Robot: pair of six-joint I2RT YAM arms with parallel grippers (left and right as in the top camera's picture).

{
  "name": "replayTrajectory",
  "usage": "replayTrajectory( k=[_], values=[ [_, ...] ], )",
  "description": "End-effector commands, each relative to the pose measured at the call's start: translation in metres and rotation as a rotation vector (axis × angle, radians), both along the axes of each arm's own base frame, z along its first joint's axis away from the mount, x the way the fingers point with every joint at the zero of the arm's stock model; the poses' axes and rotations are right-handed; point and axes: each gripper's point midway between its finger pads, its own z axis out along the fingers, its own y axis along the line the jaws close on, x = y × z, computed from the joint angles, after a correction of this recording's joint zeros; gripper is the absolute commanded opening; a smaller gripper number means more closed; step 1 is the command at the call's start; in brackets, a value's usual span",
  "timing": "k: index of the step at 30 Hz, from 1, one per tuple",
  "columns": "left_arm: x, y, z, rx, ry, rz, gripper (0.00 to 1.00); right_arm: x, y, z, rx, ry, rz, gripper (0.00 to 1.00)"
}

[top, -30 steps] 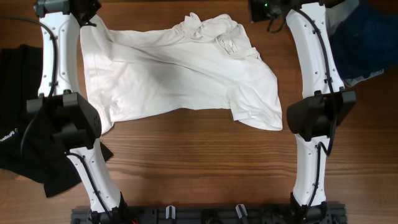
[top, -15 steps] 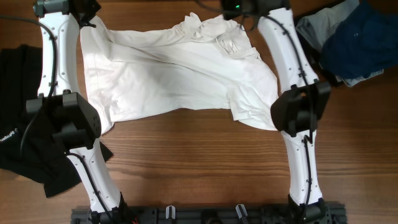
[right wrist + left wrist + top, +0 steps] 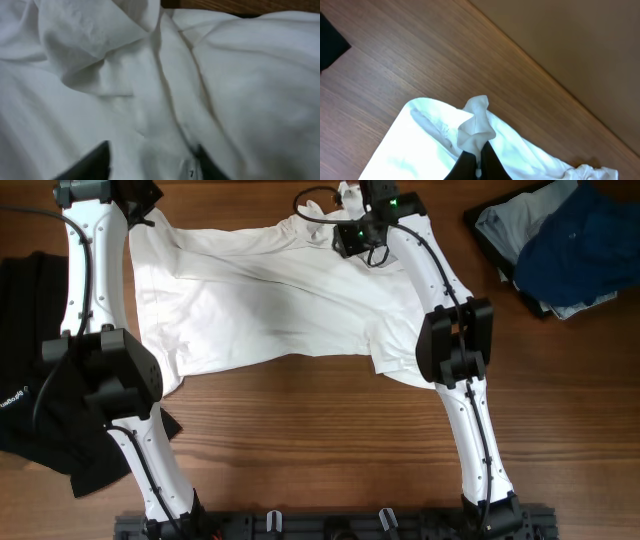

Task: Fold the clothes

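T-shirt (image 3: 270, 300) spread; left gripper (image 3: 477, 159) seemingly pinching

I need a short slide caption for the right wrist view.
Open right end effector poised above the rumpled white T-shirt.

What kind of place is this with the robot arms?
Probably a robot lab or test bench: two robot arms rise from a black rail at a wooden table edge, with a white T-shirt spread out, and a black garment and a blue heap at the sides.
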Motion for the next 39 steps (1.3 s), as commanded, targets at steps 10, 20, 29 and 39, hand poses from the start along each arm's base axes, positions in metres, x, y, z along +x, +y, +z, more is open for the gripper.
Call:
replayTrajectory(
  k=[10,20,29,39],
  values=[
    [-0.005,-0.003,0.021,0.004,-0.029,-0.005,0.04,-0.005,0.065,0.018,0.017,-0.112,0.101,0.81],
    [-0.005,-0.003,0.021,0.004,-0.029,-0.005,0.04,0.03,-0.025,0.014,0.053,-0.057,-0.153,0.53],
    [-0.009,-0.003,0.017,0.001,-0.006,-0.005,0.04,0.024,-0.08,-0.005,0.034,0.048,-0.265,0.35],
    [-0.009,-0.003,0.017,0.001,-0.007,-0.005,0.04,-0.005,-0.083,-0.06,0.023,0.23,-0.326,0.04]
  ],
)
